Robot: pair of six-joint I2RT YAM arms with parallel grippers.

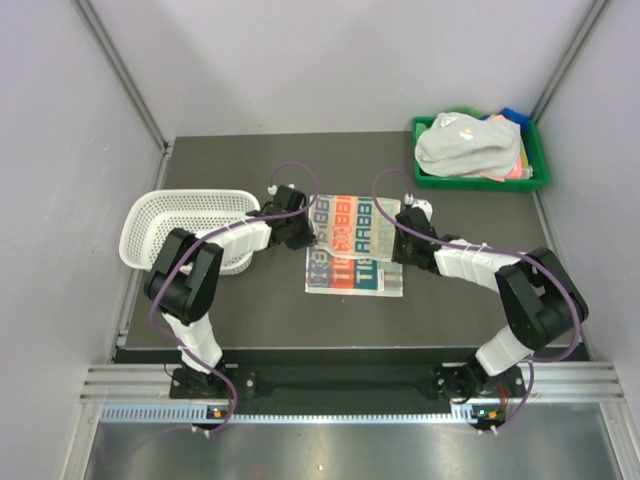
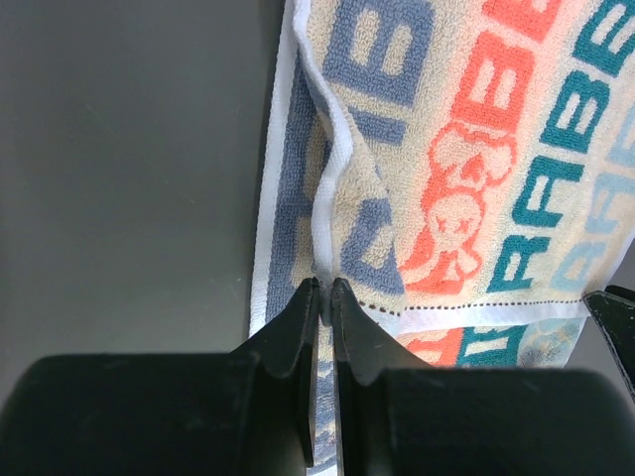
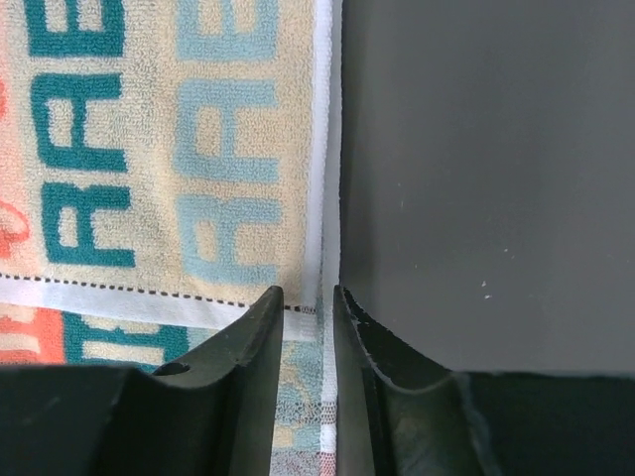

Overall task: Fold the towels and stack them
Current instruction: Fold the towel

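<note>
A white towel with coloured letters (image 1: 355, 245) lies on the dark table between my two grippers, its far part folded over the near part. My left gripper (image 1: 305, 228) is at its left edge. In the left wrist view the left gripper (image 2: 325, 286) is shut on the towel's (image 2: 476, 149) white hem, which puckers up into a ridge. My right gripper (image 1: 400, 226) is at the right edge. In the right wrist view the right gripper (image 3: 309, 293) is narrowly open astride the flat white edge of the towel (image 3: 179, 169). A grey-white towel (image 1: 465, 150) tops a pile of other towels at the back right.
The pile sits in a green tray (image 1: 430, 182) at the table's back right corner. A white perforated basket (image 1: 180, 215) stands upright at the left edge, close to the left arm. Grey walls enclose the table.
</note>
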